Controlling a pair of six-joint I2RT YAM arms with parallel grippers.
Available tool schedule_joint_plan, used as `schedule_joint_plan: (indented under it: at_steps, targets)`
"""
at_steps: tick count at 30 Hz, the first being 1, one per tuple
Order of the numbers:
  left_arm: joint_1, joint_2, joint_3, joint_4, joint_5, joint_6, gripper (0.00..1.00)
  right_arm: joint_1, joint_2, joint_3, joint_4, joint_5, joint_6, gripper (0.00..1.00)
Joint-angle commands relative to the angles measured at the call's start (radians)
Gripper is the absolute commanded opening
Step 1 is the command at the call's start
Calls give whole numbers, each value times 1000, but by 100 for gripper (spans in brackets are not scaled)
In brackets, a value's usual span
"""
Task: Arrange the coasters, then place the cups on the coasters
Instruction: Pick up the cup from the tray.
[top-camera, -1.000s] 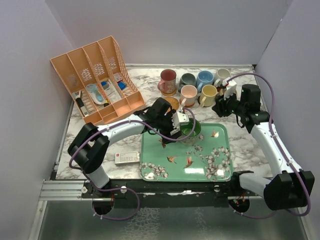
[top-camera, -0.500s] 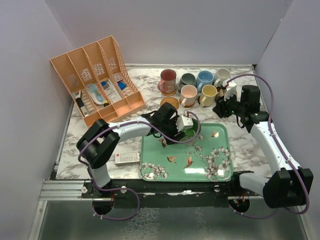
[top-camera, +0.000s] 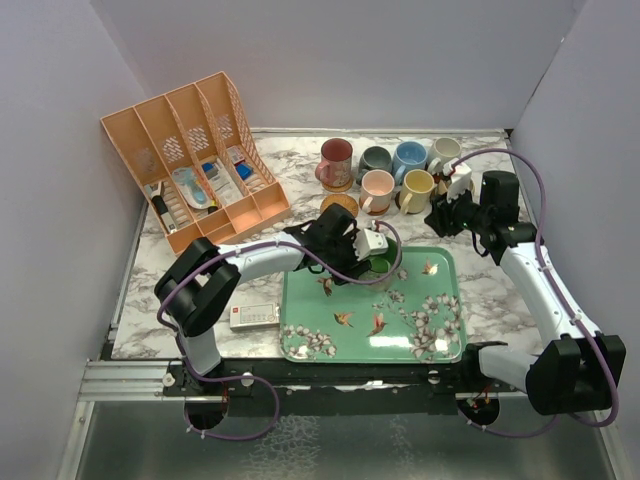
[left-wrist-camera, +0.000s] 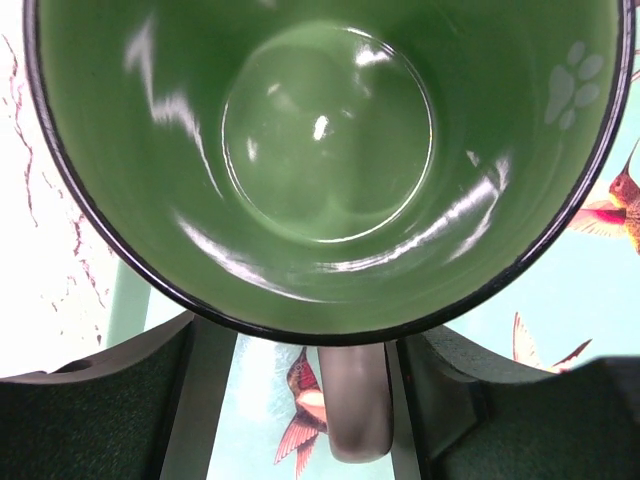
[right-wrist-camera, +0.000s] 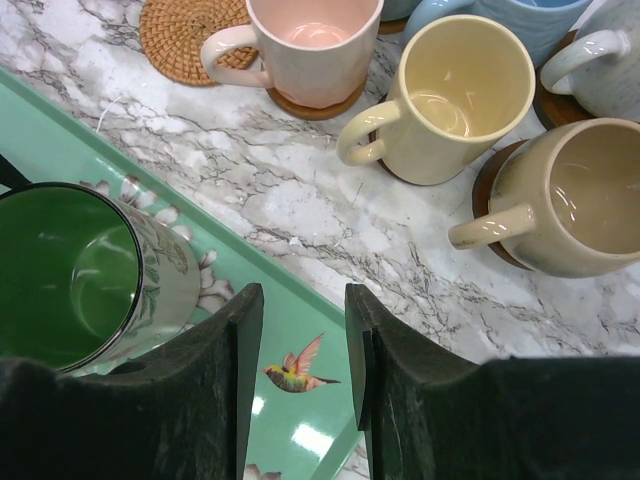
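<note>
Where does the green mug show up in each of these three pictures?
Top external: green mug mid-picture, on the far edge of the hummingbird tray.
Left wrist: fills the frame, handle pointing down.
Right wrist: lower left corner.
Shared landmark: the hummingbird tray under the mug.

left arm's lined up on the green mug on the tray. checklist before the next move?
1. Handle between the fingers: ok. The green mug has its handle inside the left tool.
2. Grip on the handle: not ok. The tray shows between the handle and the fingers; the jaws are open.
3. Mug upright and empty: ok.
4. Free coaster: ok. The woven coaster beside the pink cup is bare.
5. Right tool out of the path: ok. It hovers open over the tray's far edge, to the right of the mug.
</note>
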Motion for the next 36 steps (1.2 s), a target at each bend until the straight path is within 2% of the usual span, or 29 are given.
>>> schedule_joint_plan:
  at_steps: [1,9,16,24,36]
  targets:
    - [-7,-25,35,14,-13,2,56,-8,1,-12,26,-13,-22,39]
    - [-8,-29,40,6,4,-6,45,-8,3,-13,24,-5,-28,38]
    - [-11,-50,40,-11,26,0,24,-8,8,-16,25,-2,-33,38]
    - [-10,-88,77,-62,29,75,0,-8,21,-17,25,2,-33,38]
    - [5,-165,83,-44,48,65,0,-9,33,-19,31,25,-37,38]
